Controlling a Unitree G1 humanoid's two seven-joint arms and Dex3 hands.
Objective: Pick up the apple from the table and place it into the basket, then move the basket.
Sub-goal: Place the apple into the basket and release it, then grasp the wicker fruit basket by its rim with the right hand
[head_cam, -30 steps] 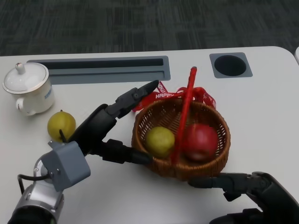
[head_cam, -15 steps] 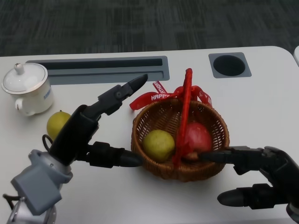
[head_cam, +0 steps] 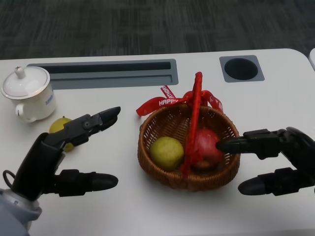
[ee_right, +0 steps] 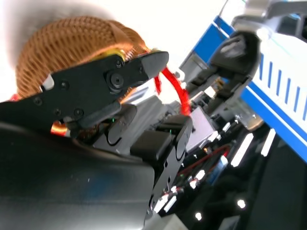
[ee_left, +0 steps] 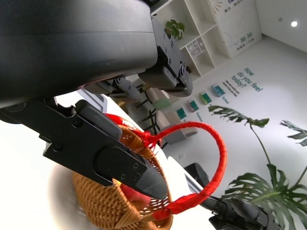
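The woven basket (head_cam: pixel 147 164) with a red handle (head_cam: pixel 195 113) stands mid-table. Inside it lie the red apple (head_cam: pixel 210 146) and a yellow-green fruit (head_cam: pixel 167 152). My left hand (head_cam: pixel 59 155) hovers left of the basket, apart from it, fingers spread and holding nothing. On the other side my right hand (head_cam: pixel 278 160) has its fingers apart; its upper fingertip reaches the basket's right rim beside the apple, and the lower finger lies by the basket's outer wall. The left wrist view shows the basket (ee_left: pixel 103 203) and handle (ee_left: pixel 213 143) past my fingers (ee_left: pixel 120 163). The right wrist view shows the basket (ee_right: pixel 72 40).
Another yellow fruit (head_cam: pixel 58 126) lies on the table, partly hidden behind my left hand. A white lidded cup (head_cam: pixel 28 93) stands at the far left. A grey slot (head_cam: pixel 108 73) and a round hole (head_cam: pixel 241 69) sit along the table's far side.
My left hand has drawn back from the basket's left rim toward the near left. My right hand has risen and come up to the basket's right side.
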